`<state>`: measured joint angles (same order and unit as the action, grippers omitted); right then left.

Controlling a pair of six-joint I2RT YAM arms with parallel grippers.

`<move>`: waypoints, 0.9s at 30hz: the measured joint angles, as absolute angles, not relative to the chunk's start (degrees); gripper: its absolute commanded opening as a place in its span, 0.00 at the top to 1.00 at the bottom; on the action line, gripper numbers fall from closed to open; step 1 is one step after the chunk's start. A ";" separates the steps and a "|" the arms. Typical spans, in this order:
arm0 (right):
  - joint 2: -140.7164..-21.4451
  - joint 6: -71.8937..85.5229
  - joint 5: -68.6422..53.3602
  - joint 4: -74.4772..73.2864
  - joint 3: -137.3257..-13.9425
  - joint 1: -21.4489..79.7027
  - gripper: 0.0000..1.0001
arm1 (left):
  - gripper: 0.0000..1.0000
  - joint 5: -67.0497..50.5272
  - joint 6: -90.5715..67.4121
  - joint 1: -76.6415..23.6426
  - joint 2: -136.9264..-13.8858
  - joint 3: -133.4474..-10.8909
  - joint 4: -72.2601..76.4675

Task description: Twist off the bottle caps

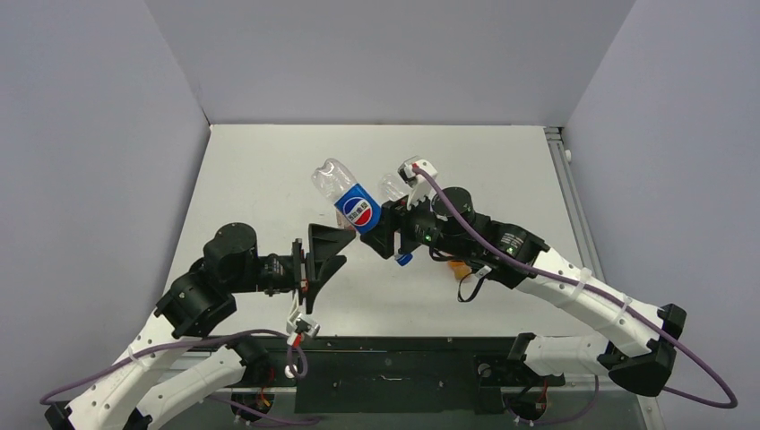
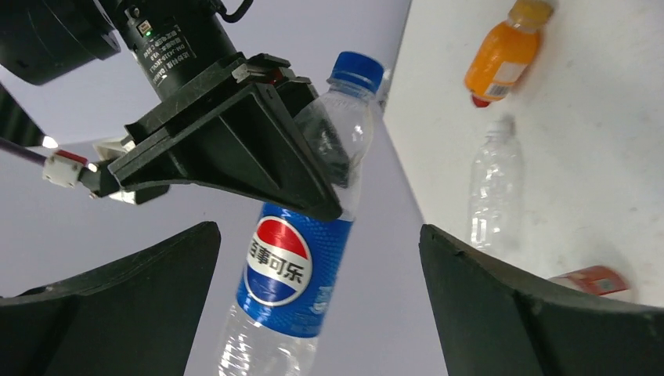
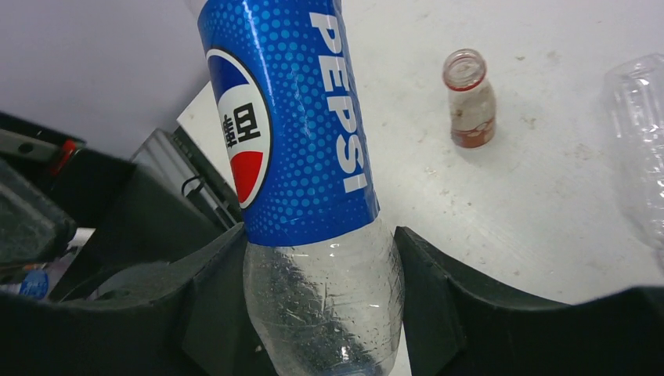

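The Pepsi bottle [image 3: 297, 141] is clear glossy plastic, the right hand [image 3: 322, 313] matt black plastic

One camera looks down from above and behind me, taking in the whole table [image 1: 269, 170]. My wrist cameras sit close to the Pepsi bottle [image 1: 357, 208], on opposite sides; all three views share it.

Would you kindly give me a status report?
Right pincer shut on Pepsi bottle. Left pincer open, empty. Blue cap on, close beside right pincer.
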<state>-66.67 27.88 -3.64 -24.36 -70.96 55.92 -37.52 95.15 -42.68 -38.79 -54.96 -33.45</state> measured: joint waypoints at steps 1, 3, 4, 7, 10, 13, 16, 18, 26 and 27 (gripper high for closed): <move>-66.85 27.88 -4.43 -25.26 -71.72 56.58 0.43 | 0.03 -37.34 97.34 -42.74 -38.83 -54.85 -32.56; -67.26 27.88 -5.82 -27.07 -73.14 58.04 0.43 | 0.03 -36.86 101.23 -43.07 -38.79 -53.45 -28.86; -67.40 27.90 -6.28 -27.59 -73.52 58.61 0.43 | 0.03 -36.69 102.61 -43.09 -38.52 -52.51 -27.35; -67.85 28.01 -7.40 -29.30 -75.13 60.80 0.44 | 0.03 -35.38 105.86 -44.01 -38.46 -51.18 -25.15; -68.66 28.18 -7.79 -30.55 -76.93 62.78 0.44 | 0.03 -33.30 107.77 -44.95 -38.98 -51.13 -24.21; -69.58 28.25 -7.84 -31.11 -78.24 64.20 0.44 | 0.01 -30.96 108.57 -45.93 -39.59 -51.13 -23.16; -70.43 28.34 -7.60 -31.90 -78.78 65.19 0.45 | 0.13 -27.33 108.27 -47.81 -40.34 -51.18 -22.65; -70.87 28.40 -6.63 -32.64 -78.98 65.36 0.45 | 0.33 -24.51 107.48 -49.58 -40.97 -51.48 -22.87; -71.68 28.91 -3.92 -35.83 -83.29 65.95 0.21 | 0.65 -12.95 102.35 -56.29 -41.95 -53.89 -23.07; -71.77 28.64 -3.22 -36.16 -84.01 66.13 0.19 | 0.65 -12.01 101.41 -56.71 -41.89 -54.08 -22.79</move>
